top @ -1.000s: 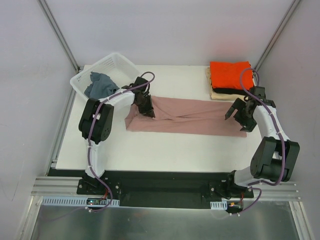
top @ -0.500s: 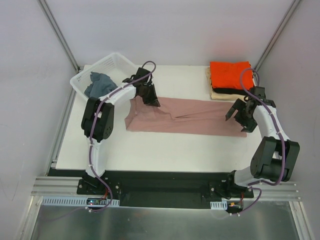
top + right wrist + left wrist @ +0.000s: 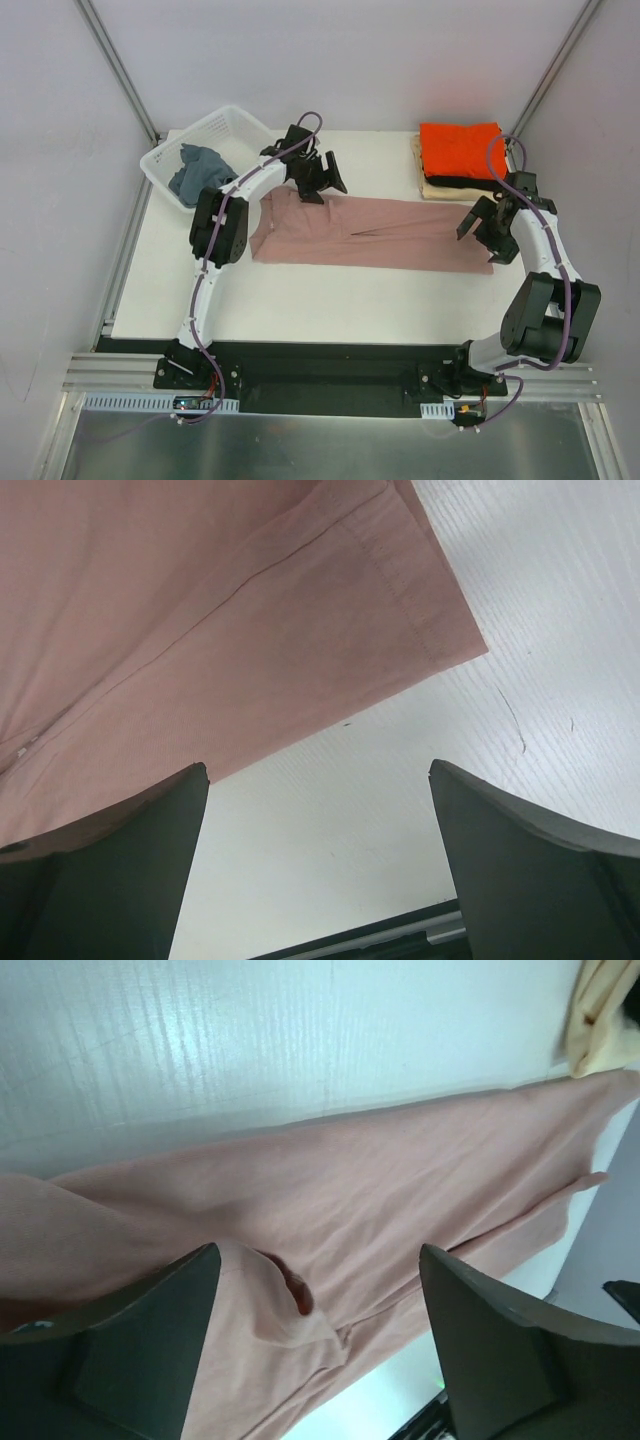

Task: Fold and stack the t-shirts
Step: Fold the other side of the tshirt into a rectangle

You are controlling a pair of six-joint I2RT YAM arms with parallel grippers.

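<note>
Dusty-pink t-shirt (image 3: pixel 400 235) lies flat, folded into a long narrow band; left end rumpled.

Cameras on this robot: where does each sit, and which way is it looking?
Top external: fixed above and behind the arms, looking down on the table, pink t-shirt, orange t-shirt and basket; both arms and bases show.
Left wrist: on the left arm, looking down along the pink t-shirt through the open left gripper.
Right wrist: on the right arm, looking down through the open right gripper at the shirt's hemmed corner and table.
Shared: every view shows the pink t-shirt.
</note>
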